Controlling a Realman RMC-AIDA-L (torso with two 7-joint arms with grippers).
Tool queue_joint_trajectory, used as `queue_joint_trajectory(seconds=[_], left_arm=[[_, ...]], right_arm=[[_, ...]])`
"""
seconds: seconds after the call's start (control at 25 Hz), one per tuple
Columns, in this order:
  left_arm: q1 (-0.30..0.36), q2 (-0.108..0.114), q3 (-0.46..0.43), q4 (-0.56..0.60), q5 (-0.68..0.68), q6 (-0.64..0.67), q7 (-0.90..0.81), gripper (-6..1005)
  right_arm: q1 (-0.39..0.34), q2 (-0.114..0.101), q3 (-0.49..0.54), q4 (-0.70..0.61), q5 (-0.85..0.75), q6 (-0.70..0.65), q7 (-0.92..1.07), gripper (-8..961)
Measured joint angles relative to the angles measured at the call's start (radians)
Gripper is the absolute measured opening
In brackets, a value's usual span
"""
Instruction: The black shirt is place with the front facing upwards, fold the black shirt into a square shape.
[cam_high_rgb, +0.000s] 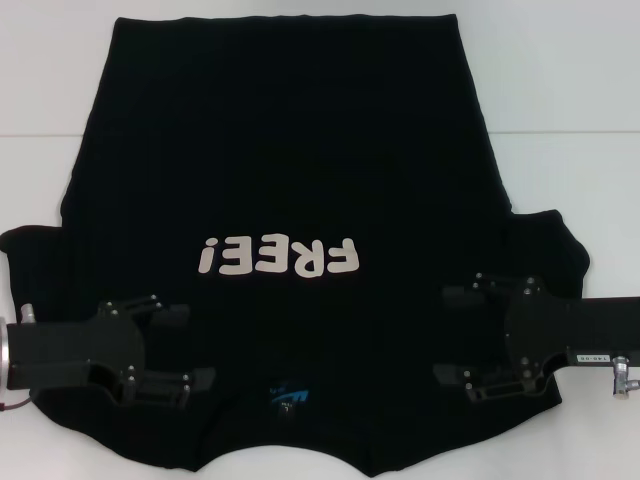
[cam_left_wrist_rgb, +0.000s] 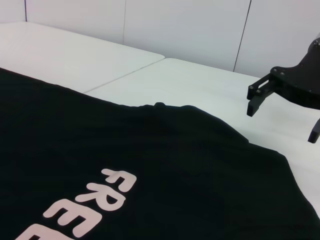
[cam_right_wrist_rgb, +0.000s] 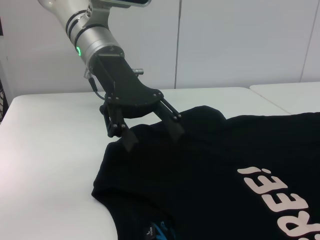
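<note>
The black shirt (cam_high_rgb: 300, 170) lies spread flat and front up on the white table (cam_high_rgb: 570, 90). Its white "FREE!" lettering (cam_high_rgb: 278, 257) faces me, and the collar with a small blue label (cam_high_rgb: 291, 398) is at the near edge. My left gripper (cam_high_rgb: 198, 348) hangs open over the shirt's near left shoulder, fingers pointing inward. My right gripper (cam_high_rgb: 448, 335) is open over the near right shoulder, mirroring it. The right wrist view shows the left gripper (cam_right_wrist_rgb: 154, 140) just above the cloth with nothing between its fingers. In the left wrist view the right gripper (cam_left_wrist_rgb: 282, 122) is open beyond the shirt (cam_left_wrist_rgb: 150, 165).
A seam (cam_high_rgb: 560, 133) runs across the table behind the sleeves. Bare white tabletop lies on both sides of the shirt. White wall panels (cam_right_wrist_rgb: 225, 40) stand behind the table. The shirt's hem reaches the far edge of the head view.
</note>
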Motion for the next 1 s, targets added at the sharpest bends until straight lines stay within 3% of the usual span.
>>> queue_joint_trajectory(seconds=[0.56, 0.76, 0.88, 1.0], left_arm=[[0.006, 0.0, -0.005, 0.0, -0.004, 0.002, -0.006, 949], [-0.001, 0.007, -0.051, 0.004, -0.007, 0.019, -0.12, 949], [-0.013, 0.031, -0.123, 0.003, -0.013, 0.034, -0.336, 949], [-0.023, 0.07, -0.171, -0.011, -0.014, 0.044, -0.501, 949]], right_arm=[[0.002, 0.0, 0.0, 0.009, 0.0, -0.001, 0.0, 942], [0.001, 0.0, 0.002, 0.01, 0.0, 0.001, 0.002, 941], [0.002, 0.0, 0.004, 0.011, 0.0, 0.005, 0.016, 941], [0.001, 0.0, 0.004, 0.012, 0.0, 0.007, 0.024, 941]])
